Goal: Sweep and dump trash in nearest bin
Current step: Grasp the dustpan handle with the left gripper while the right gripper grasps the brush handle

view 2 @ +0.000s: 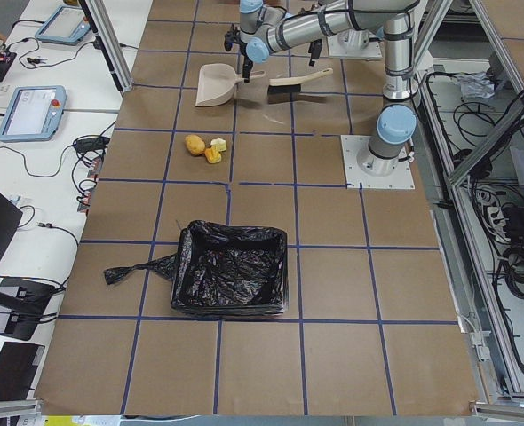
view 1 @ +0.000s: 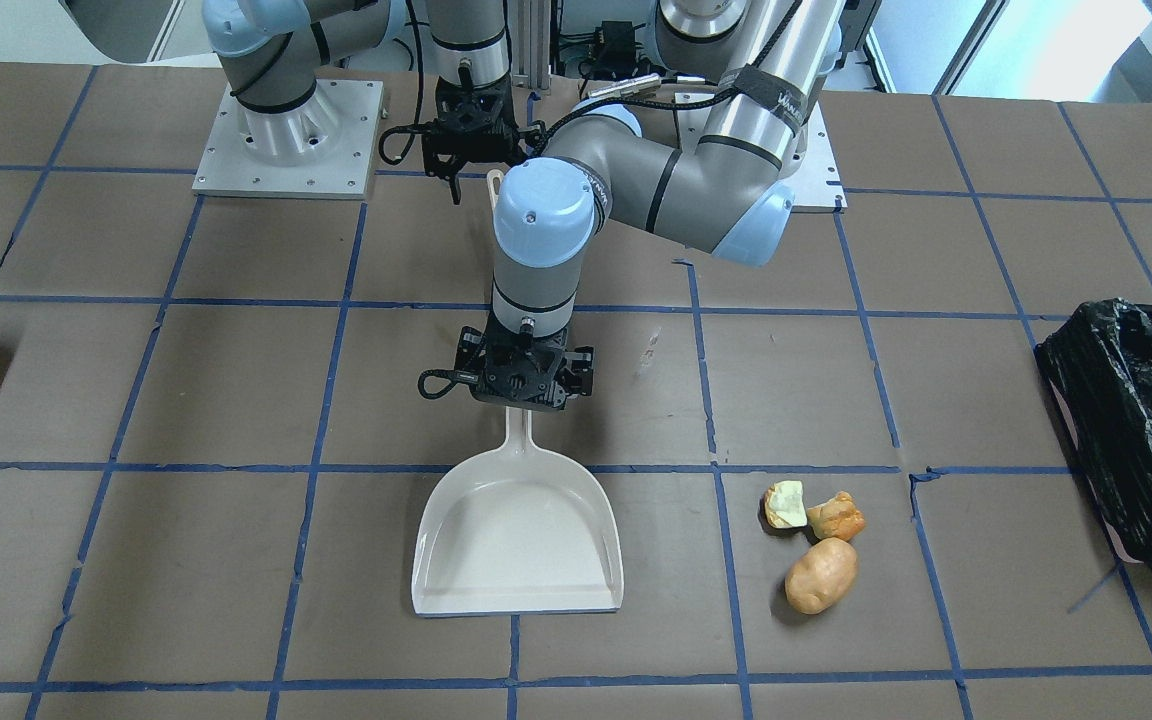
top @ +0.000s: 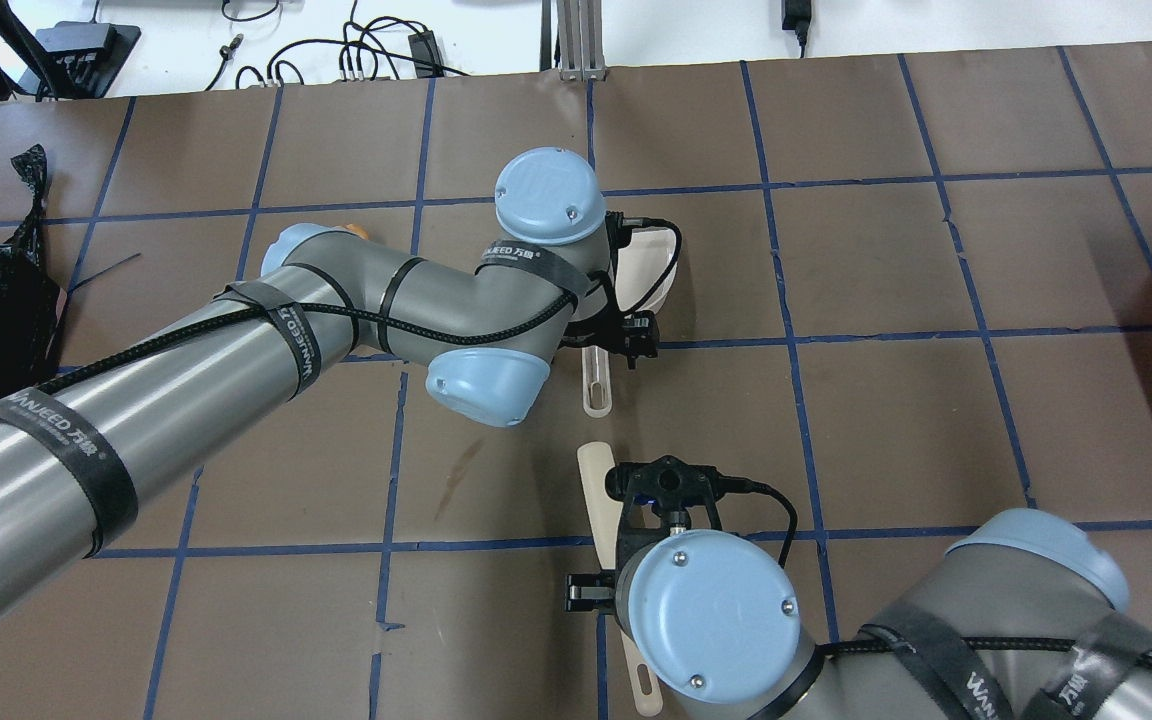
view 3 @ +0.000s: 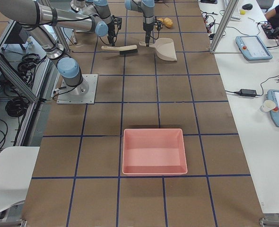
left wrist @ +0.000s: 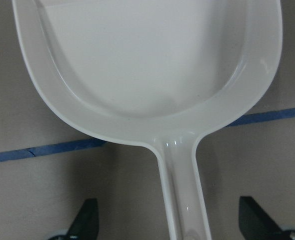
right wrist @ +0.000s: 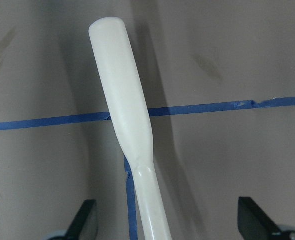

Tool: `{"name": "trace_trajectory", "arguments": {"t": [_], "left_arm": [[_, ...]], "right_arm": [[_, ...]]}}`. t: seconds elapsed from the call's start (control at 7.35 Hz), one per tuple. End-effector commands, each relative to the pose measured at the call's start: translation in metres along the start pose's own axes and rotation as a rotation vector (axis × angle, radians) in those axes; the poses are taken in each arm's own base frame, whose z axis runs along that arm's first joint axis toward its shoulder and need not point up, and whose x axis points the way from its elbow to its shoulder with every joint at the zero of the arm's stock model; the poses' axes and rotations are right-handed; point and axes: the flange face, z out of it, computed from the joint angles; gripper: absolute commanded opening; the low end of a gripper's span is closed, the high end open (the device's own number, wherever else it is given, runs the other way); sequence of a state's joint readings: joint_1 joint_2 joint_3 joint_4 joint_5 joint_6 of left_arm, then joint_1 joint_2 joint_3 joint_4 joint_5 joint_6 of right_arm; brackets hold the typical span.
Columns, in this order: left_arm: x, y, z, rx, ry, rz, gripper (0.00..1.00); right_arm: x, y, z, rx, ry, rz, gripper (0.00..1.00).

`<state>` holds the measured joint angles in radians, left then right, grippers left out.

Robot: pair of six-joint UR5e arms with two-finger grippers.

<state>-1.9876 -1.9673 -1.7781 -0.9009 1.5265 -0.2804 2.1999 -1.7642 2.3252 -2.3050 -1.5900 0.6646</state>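
Observation:
The trash lies together on the table: a tan potato-shaped lump (view 1: 821, 575), an orange-brown chunk (view 1: 837, 517) and a pale yellow-green chunk (view 1: 786, 503). The black-bagged bin (view 1: 1136, 420) stands at the table's end on my left (view 2: 231, 280). A white dustpan (view 1: 521, 530) lies flat beside the trash. My left gripper (view 1: 528, 400) is open, low over its handle (left wrist: 185, 200), with a finger on each side. My right gripper (right wrist: 167, 225) is open over the cream brush handle (right wrist: 125, 110), near my base (view 1: 471, 160).
A pink tray (view 3: 153, 151) with no bag stands at the table's end on my right. The brush (view 3: 119, 48) lies behind the dustpan (view 3: 165, 49). Blue tape lines grid the brown table. Operator desks with tablets line the far side.

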Motion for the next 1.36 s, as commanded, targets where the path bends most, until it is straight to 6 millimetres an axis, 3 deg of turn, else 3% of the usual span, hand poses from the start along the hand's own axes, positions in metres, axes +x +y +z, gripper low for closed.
{"name": "trace_trajectory", "arguments": {"t": [0.0, 0.41, 0.82, 0.95, 1.09, 1.22], "left_arm": [[0.001, 0.019, 0.014, -0.026, -0.007, -0.013, 0.98], [0.003, 0.027, 0.008, -0.017, -0.001, -0.048, 0.98], [0.004, 0.024, 0.017, -0.016, 0.002, -0.057, 0.94], [0.005, 0.020, 0.013, 0.004, 0.009, -0.047, 0.25], [0.005, 0.018, 0.010, 0.015, 0.016, -0.048, 0.15], [0.003, 0.015, 0.007, 0.023, 0.016, -0.038, 0.15]], "right_arm": [[-0.007, 0.007, 0.003, 0.005, -0.007, -0.032, 1.00], [0.007, 0.023, 0.024, 0.013, -0.009, -0.125, 1.00], [0.008, 0.024, 0.027, 0.018, -0.015, -0.137, 0.99], [0.014, 0.033, 0.037, -0.001, -0.008, -0.139, 0.99], [0.018, 0.035, 0.041, 0.005, -0.014, -0.135, 1.00], [0.020, 0.033, 0.042, 0.005, -0.009, -0.147, 1.00]]}}
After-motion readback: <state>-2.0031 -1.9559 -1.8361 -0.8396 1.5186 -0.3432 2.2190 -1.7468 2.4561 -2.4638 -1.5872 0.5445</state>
